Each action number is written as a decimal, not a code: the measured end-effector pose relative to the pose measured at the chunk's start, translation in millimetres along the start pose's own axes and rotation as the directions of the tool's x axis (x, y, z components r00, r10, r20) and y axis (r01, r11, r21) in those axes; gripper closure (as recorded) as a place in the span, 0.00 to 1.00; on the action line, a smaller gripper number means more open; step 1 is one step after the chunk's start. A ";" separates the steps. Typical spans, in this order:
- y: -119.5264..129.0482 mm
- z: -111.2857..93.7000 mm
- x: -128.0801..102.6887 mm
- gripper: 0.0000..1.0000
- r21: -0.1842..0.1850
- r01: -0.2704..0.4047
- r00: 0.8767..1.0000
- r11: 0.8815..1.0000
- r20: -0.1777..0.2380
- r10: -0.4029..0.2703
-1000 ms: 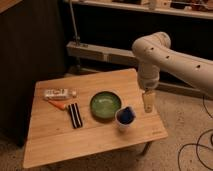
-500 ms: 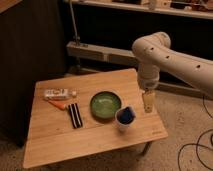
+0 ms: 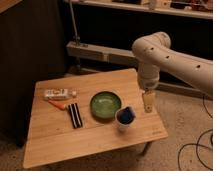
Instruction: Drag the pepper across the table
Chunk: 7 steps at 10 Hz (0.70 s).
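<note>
The pepper (image 3: 58,105) is a slim orange-red tapered thing lying near the left side of the light wooden table (image 3: 90,137), between a clear-white bottle (image 3: 58,93) and a black striped block (image 3: 75,115). My gripper (image 3: 147,104) hangs from the white arm over the table's right part, pointing down, just right of the green bowl (image 3: 105,105) and of a white cup with something blue in it (image 3: 125,119). It is far from the pepper and holds nothing that I can see.
A dark cabinet stands to the left of the table. A low shelf rail runs behind it. Cables lie on the speckled floor at the right. The table's right and front edges are near the gripper.
</note>
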 end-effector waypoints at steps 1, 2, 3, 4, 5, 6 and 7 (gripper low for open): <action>0.0 0.0 0.1 0.20 0.000 0.000 1.000 1.000 0.000 0.000; -0.2 0.0 -0.1 0.20 0.001 -0.001 1.000 1.000 0.000 0.001; -3.2 -1.2 -2.0 0.20 0.013 0.002 1.000 1.000 0.009 -0.002; -8.2 -2.9 -4.4 0.20 0.029 0.018 0.999 0.999 0.028 -0.018; -15.1 -6.1 -15.6 0.20 0.041 0.041 0.997 0.998 0.061 -0.044; -23.4 -8.7 -31.4 0.20 0.053 0.064 0.994 0.997 0.090 -0.068; -31.6 -11.9 -49.8 0.20 0.063 0.084 0.989 0.994 0.118 -0.091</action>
